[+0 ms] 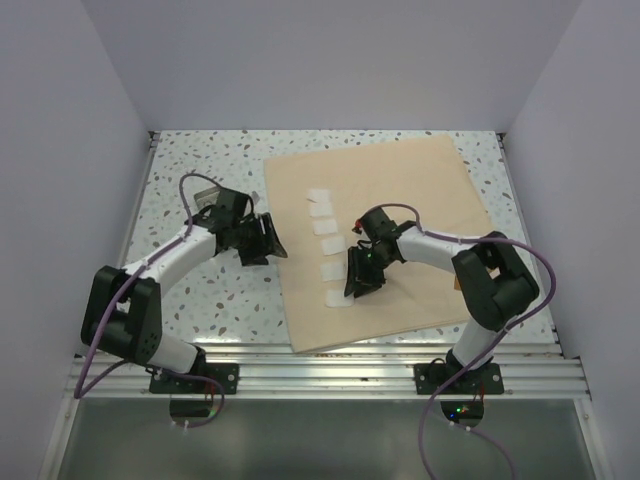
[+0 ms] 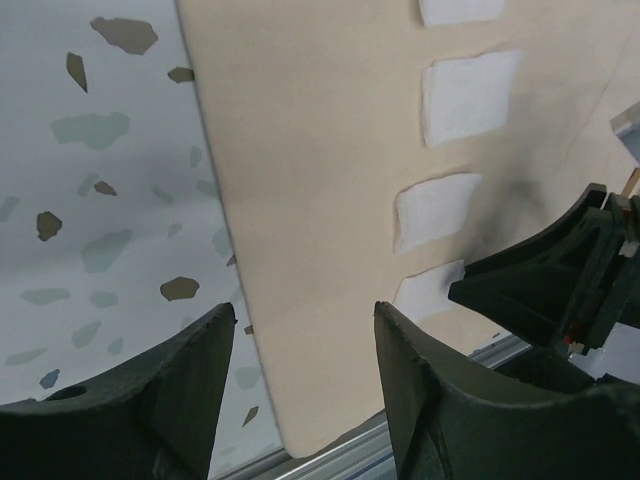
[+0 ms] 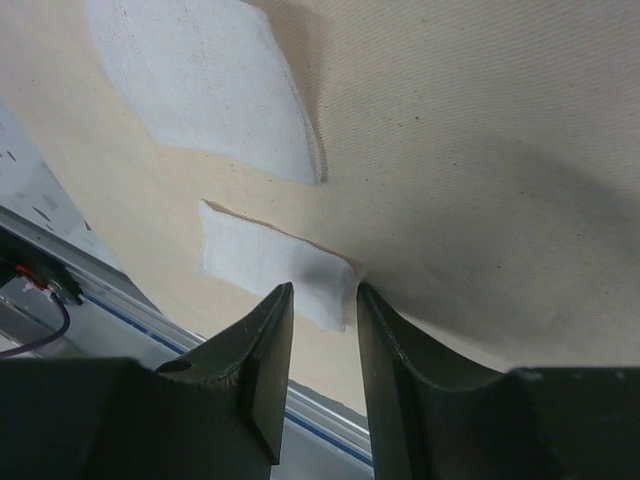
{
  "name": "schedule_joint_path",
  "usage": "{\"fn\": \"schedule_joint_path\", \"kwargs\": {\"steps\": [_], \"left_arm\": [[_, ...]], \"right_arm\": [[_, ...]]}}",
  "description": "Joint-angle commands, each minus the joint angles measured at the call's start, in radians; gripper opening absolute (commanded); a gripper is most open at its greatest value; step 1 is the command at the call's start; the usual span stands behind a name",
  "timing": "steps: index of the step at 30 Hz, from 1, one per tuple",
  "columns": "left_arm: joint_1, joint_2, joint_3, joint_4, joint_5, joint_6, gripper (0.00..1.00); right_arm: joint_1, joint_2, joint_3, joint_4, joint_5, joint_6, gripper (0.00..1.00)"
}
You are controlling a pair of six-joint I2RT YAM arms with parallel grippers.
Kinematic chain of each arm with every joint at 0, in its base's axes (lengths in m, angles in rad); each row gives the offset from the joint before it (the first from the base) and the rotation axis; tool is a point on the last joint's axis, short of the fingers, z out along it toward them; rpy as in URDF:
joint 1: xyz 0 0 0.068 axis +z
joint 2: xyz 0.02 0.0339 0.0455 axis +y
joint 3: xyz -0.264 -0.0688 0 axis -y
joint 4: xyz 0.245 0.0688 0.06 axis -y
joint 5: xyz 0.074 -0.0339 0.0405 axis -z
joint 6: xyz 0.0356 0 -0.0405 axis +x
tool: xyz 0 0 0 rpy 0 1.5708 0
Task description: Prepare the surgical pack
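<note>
Left hand (image 2: 305,318) spread wide over left edge of tan cloth (image 2: 320,150), right hand (image 3: 322,295) narrowly apart at gauze square (image 3: 250,260) near the lower edge, speckled counter (image 2: 100,200) at left.

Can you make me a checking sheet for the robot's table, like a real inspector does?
Surface: speckled table, the cloth covering its right part.
Job's things: tan cloth spread flat; a row of white gauze squares lying on it. A metal tin partly hidden behind the left gripper; no instruments in view.
Clutter: nothing seen.
Grippers: left gripper open, at the cloth's left edge; right gripper narrowly open, tips either side of the nearest gauze square.
Cables: purple cables along both arms.
Surroundings: plain walls on three sides; metal rail at the near edge.
</note>
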Motion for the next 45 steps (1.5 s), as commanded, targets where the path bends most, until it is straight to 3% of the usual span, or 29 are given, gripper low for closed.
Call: {"fn": "schedule_joint_path", "kwargs": {"steps": [1,13,17,20,30,45], "left_arm": [[-0.032,0.055,-0.045,0.065,0.014,-0.042,0.62],[-0.092,0.135,-0.085,0.112,0.037,-0.075,0.62],[-0.092,0.138,-0.085,0.115,0.039,-0.075,0.62],[-0.092,0.141,-0.082,0.115,0.040,-0.075,0.62],[-0.092,0.160,-0.062,0.117,0.043,-0.070,0.62],[-0.092,0.158,-0.057,0.114,0.036,-0.072,0.62]], "right_arm": [[0.008,0.016,-0.013,0.048,-0.012,0.020,0.36],[0.023,0.053,0.014,0.030,0.054,0.027,0.23],[0.028,0.038,0.035,0.021,0.071,0.024,0.08],[0.034,0.019,0.071,-0.001,0.073,0.015,0.03],[0.040,-0.041,0.229,-0.119,-0.016,-0.049,0.00],[0.040,0.093,0.422,-0.090,-0.095,-0.023,0.00]]}}
